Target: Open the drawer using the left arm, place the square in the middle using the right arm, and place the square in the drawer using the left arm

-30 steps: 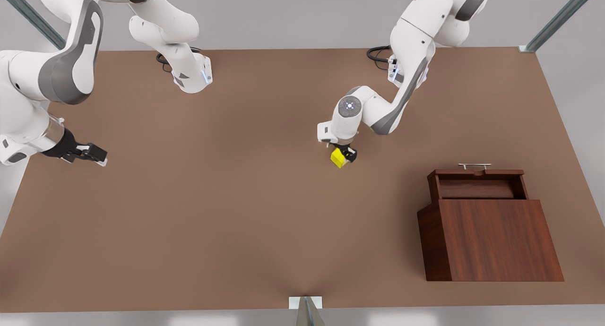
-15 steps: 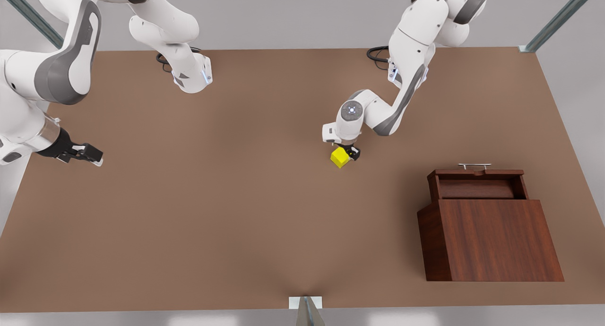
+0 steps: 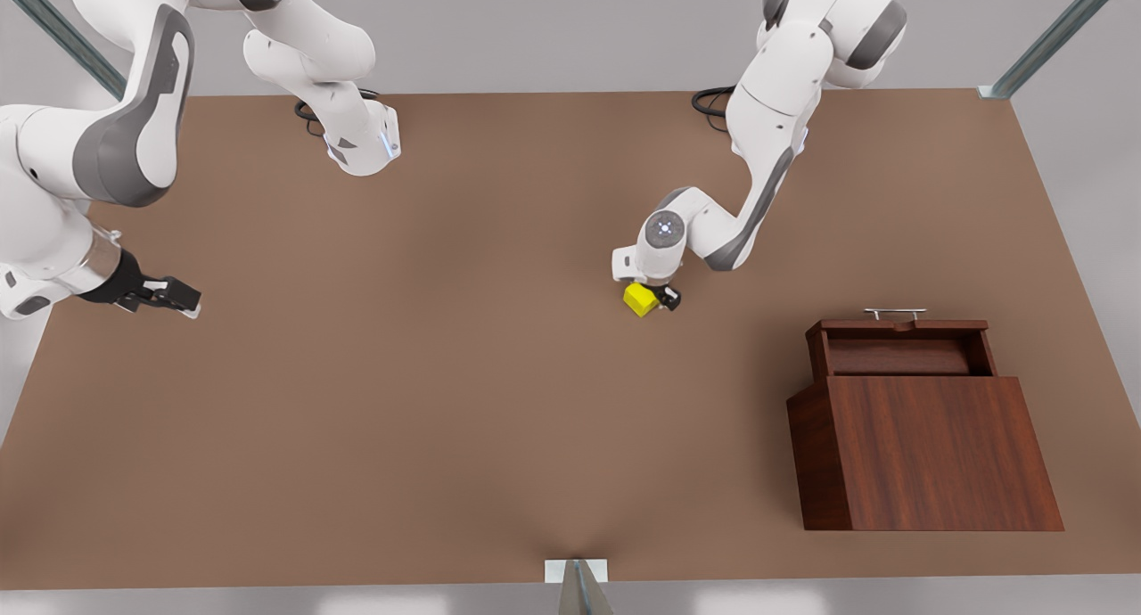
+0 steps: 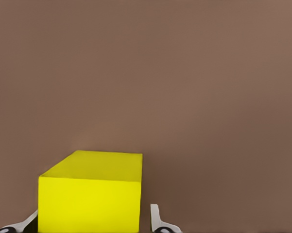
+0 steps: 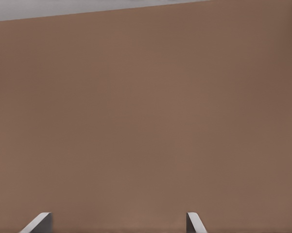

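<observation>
The yellow square (image 3: 638, 299) rests on the brown tabletop (image 3: 463, 330) near the middle. My left gripper (image 3: 658, 295) points down over it, open, with one finger on each side of the square (image 4: 90, 194); a thin gap shows beside one fingertip (image 4: 155, 217). The drawer (image 3: 900, 349) stands pulled out of the wooden cabinet (image 3: 931, 455) at the front view's right, its silver handle (image 3: 894, 313) facing the arms' bases. My right gripper (image 3: 175, 295) hovers open at the front view's far left, and its fingertips (image 5: 193, 222) frame bare table.
The two arm bases (image 3: 361, 143) stand along the table's far edge with black cables beside them. A metal bracket (image 3: 577, 575) sits at the near edge. Bare tabletop lies between the square and the cabinet.
The left arm has sunk lower, bringing its fingers down around the square, which stayed put. The right gripper drifted slightly at the far left.
</observation>
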Controlling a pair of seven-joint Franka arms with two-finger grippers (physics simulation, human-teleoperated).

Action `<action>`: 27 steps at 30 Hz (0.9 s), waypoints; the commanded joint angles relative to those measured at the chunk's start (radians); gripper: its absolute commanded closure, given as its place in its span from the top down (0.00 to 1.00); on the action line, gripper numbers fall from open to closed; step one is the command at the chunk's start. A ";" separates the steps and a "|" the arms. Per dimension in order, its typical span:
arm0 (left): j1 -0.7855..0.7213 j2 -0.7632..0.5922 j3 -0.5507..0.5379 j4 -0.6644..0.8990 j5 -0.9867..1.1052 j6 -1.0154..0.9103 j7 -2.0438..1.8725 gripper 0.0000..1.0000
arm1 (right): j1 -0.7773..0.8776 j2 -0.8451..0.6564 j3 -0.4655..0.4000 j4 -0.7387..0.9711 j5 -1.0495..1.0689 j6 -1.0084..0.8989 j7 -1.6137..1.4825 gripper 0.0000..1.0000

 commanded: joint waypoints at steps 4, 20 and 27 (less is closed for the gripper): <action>-0.001 -0.002 0.000 0.000 0.015 -0.002 0.000 0.64 | 0.000 0.000 0.000 0.000 0.000 0.000 0.002 1.00; 0.009 -0.264 0.106 0.201 -0.061 -0.460 0.156 0.65 | 0.000 0.008 0.000 0.000 0.005 0.000 0.000 1.00; 0.009 -0.380 0.328 0.202 -0.126 -0.592 0.523 0.65 | 0.000 0.008 0.000 0.000 0.006 0.000 0.002 1.00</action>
